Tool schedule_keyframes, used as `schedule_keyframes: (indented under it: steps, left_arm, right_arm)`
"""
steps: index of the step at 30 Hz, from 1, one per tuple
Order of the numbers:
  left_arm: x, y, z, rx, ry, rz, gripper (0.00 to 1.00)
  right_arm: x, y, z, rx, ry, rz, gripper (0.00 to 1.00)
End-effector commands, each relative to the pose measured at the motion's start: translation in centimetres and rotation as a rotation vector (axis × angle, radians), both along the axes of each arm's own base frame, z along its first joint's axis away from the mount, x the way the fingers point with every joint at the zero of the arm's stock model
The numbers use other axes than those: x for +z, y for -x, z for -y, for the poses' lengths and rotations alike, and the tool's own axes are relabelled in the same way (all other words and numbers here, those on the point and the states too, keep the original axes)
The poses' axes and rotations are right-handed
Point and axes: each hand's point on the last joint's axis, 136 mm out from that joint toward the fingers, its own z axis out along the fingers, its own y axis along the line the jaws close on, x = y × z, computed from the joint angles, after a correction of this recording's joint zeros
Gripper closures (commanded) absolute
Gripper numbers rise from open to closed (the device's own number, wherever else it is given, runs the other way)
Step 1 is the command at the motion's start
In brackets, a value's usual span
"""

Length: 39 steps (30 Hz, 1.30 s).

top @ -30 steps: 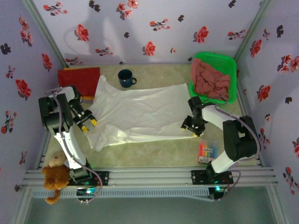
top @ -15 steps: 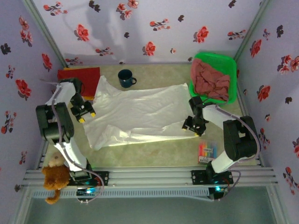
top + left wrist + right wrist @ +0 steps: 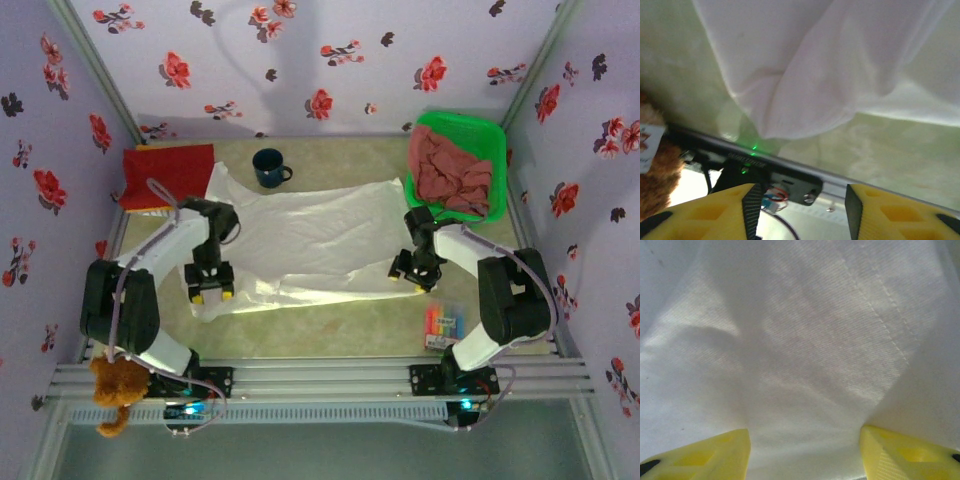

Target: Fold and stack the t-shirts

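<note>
my left claw (image 3: 211,291) half open, empty, above shirt (image 3: 300,240) corner at 7 o'clock | swung there from 9 | my right claw (image 3: 414,276) half open on the 3 o'clock edge

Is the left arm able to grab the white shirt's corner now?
Probably yes. The left fingers are open and point at the white shirt, close to its near corner, and nothing lies between them.

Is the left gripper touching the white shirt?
Apart. Left wrist view: the left gripper hangs open and empty, with bare table showing between it and the white shirt.
</note>
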Motion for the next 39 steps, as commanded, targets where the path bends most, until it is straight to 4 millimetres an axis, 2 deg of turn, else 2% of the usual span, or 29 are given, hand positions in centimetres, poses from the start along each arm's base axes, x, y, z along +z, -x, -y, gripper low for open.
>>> schedule_keyframes:
  steps: [1,5,12,17,21,25,31,36,37,39]
  left_arm:
    - [0.6,1.5,-1.4,0.001,-0.168,0.002,0.47]
    - [-0.7,1.2,0.0,-0.064,-0.192,0.010,0.46]
    - [-3.8,-0.6,0.8,-0.196,-0.261,-0.086,0.45]
    - [-5.6,-1.4,1.2,-0.244,-0.276,-0.140,0.45]
    - [-5.4,-1.7,-0.2,-0.314,-0.373,-0.223,0.52]
    - [-4.9,-2.4,-0.6,-0.328,-0.379,-0.213,0.63]
    - [-4.2,-2.7,-2.2,-0.337,-0.365,-0.208,0.69]
    - [-3.5,-3.2,-1.9,-0.360,-0.281,-0.159,0.69]
    - [-3.3,-3.3,-2.0,-0.374,-0.279,-0.164,0.71]
    - [-3.1,-3.4,-2.7,-0.385,-0.285,-0.194,0.81]
  right_arm:
    - [-0.4,1.4,-0.3,0.021,-0.023,-0.058,0.39]
    - [-0.6,1.6,-0.3,0.032,-0.029,-0.063,0.39]
    - [-0.7,1.3,-0.9,0.027,-0.066,-0.065,0.39]
    - [-0.6,1.6,-0.3,0.040,-0.046,-0.072,0.39]
    - [-0.7,2.0,0.5,0.035,-0.033,-0.086,0.39]
    - [-0.5,1.8,1.7,0.014,-0.011,-0.092,0.39]
    - [-0.3,1.5,2.8,0.002,0.005,-0.093,0.39]
    - [-0.7,1.6,3.1,-0.002,-0.014,-0.096,0.39]
    - [-0.7,1.6,3.1,-0.005,-0.024,-0.093,0.39]
    - [-0.7,1.4,3.2,-0.005,-0.026,-0.090,0.39]
